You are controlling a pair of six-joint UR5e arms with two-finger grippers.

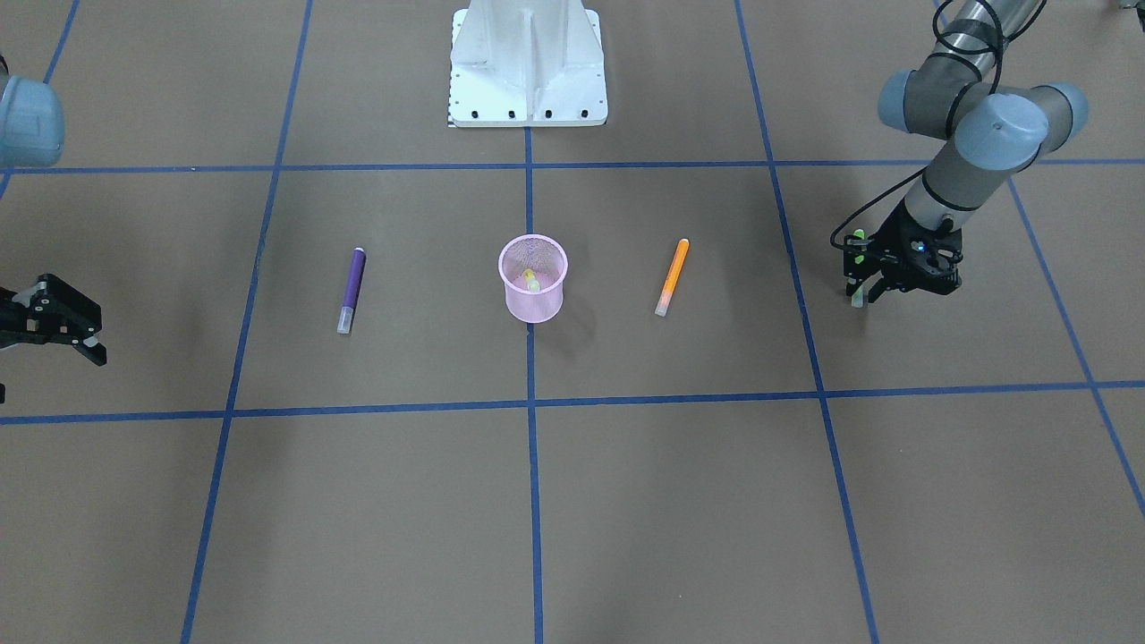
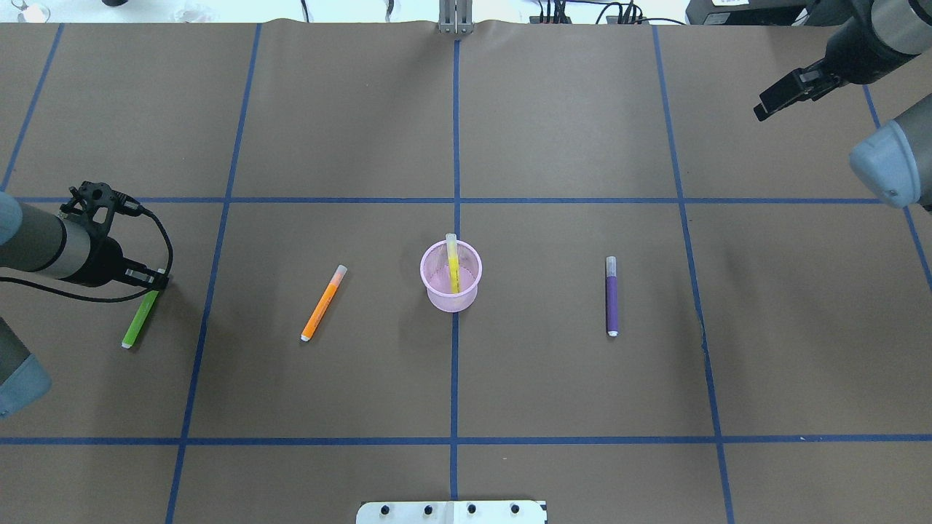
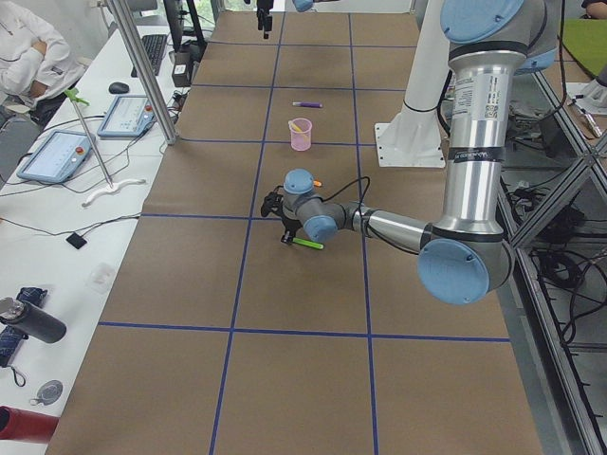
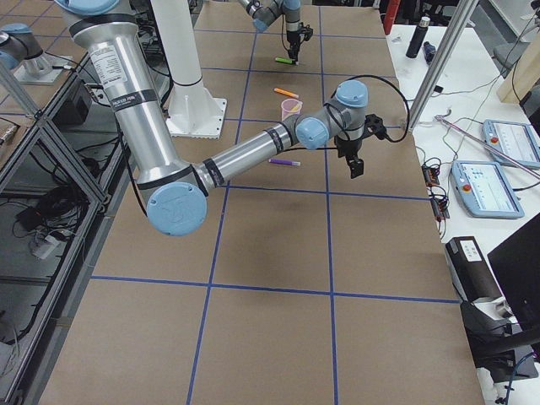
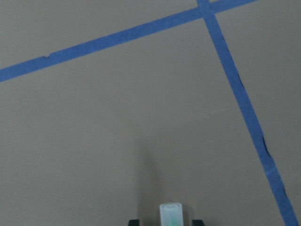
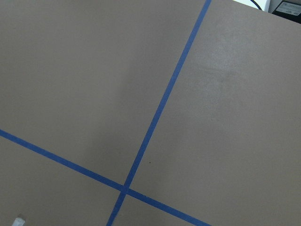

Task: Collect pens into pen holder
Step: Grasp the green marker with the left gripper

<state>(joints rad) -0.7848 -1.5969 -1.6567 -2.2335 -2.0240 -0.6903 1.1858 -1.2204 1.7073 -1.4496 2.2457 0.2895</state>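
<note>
In the front-facing view we are seeing the left pincer (image 1: 863, 286) open around the green pen (image 1: 857, 268), pale cap pointing to 6 o'clock. The pen holder (image 1: 537, 309) is standing at 9 o'clock from it, well apart, with the orange pen (image 1: 673, 277) lying between them. A yellow pen (image 1: 530, 280) is already leaning inside the pink mesh. The purple pen (image 1: 351, 288) is lying at the holder's 9 o'clock. Beyond it the right pincer (image 1: 97, 335) is hovering, spread wide and empty.

From overhead, the green pen (image 2: 140, 318) is running from 1 to 7 o'clock, between the open fingers at its 1 o'clock end. The holder (image 2: 451, 302) is sitting at 3 o'clock. We are judging the pen to need tipping upright over the rim.

In the left side view the green pen (image 3: 308, 244) is lying on the table (image 3: 285, 379).

In the right side view the purple pen (image 4: 284, 161) is lying nearer the right arm.

In the left wrist view the translucent cap is facing us end-on.

The right wrist view is showing mostly table, with a pen's pale tip at the bottom left.
</note>
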